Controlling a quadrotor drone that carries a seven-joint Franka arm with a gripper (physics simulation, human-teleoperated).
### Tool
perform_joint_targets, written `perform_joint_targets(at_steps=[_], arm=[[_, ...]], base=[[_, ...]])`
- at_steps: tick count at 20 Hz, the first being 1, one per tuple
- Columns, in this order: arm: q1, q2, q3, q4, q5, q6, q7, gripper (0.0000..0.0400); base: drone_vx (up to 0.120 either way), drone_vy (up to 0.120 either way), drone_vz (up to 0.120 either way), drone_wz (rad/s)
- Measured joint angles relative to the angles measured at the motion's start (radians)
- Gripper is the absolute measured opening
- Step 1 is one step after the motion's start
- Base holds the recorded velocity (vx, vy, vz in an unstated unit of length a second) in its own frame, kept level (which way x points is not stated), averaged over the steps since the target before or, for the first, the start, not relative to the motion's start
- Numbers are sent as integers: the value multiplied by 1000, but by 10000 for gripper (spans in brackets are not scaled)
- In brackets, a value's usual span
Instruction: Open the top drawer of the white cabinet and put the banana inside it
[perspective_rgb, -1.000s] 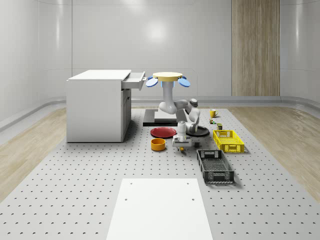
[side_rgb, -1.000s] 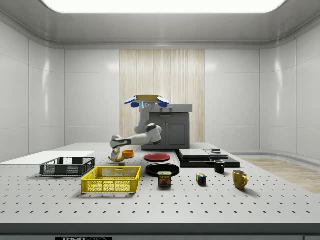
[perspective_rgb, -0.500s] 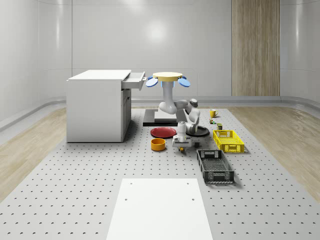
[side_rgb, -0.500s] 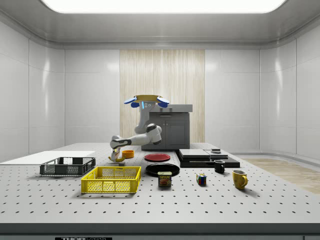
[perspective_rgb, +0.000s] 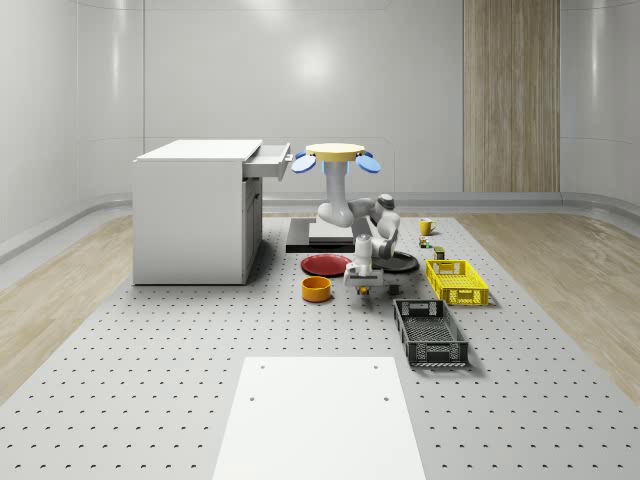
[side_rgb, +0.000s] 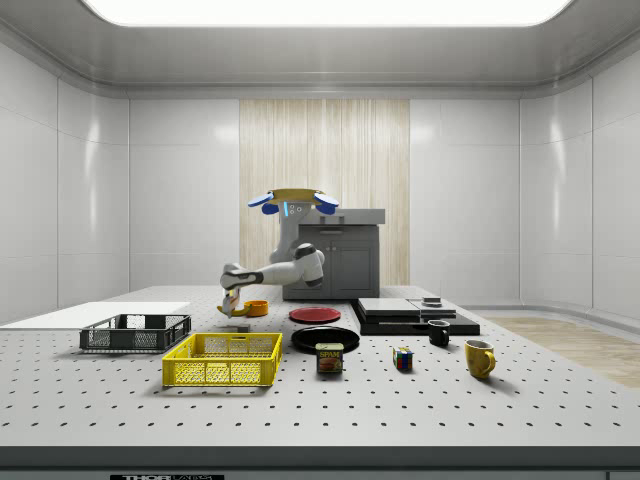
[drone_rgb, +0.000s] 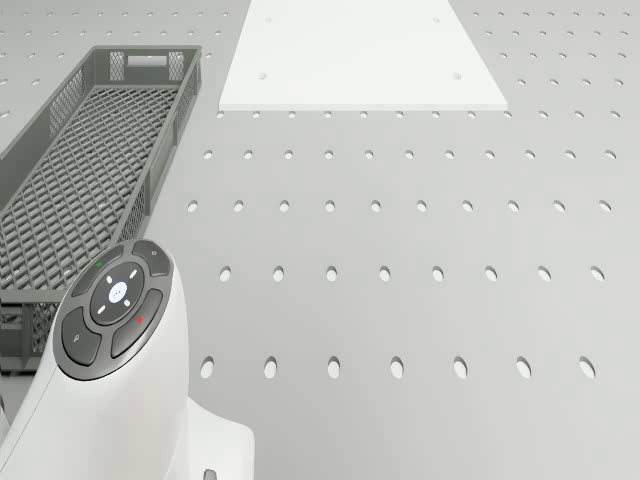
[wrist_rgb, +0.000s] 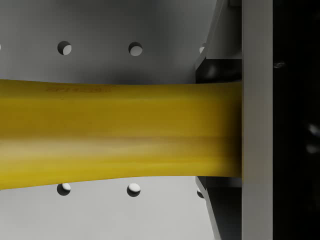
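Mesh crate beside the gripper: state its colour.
Dark grey. The mesh crate shows best in the drone view, on the perforated table.

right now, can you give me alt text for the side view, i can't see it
The drone hovers in front of the cabinet, its arm reaching toward the side view's left with the gripper holding the banana just above the perforated table. A yellow basket, dark crate and red plate lie nearby.

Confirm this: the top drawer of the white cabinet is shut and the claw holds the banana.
Not quite. The top drawer of the white cabinet is pulled open, as the whole-scene view shows. The claw does hold the banana, seen in the wrist view.
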Motion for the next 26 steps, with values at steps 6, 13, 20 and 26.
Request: perform_joint_targets(at_steps=[6,13,20,26], arm=[[-10,-3,-43,-12,-40,-16,10,192],[-13,-6,-57,-16,-54,-19,12,192],[-13,-7,-60,-16,-58,-19,15,192],[-13,-9,-61,-16,-59,-18,15,192]], base=[[0,0,120,0],[0,0,120,0],[0,0,120,0],[0,0,120,0]])
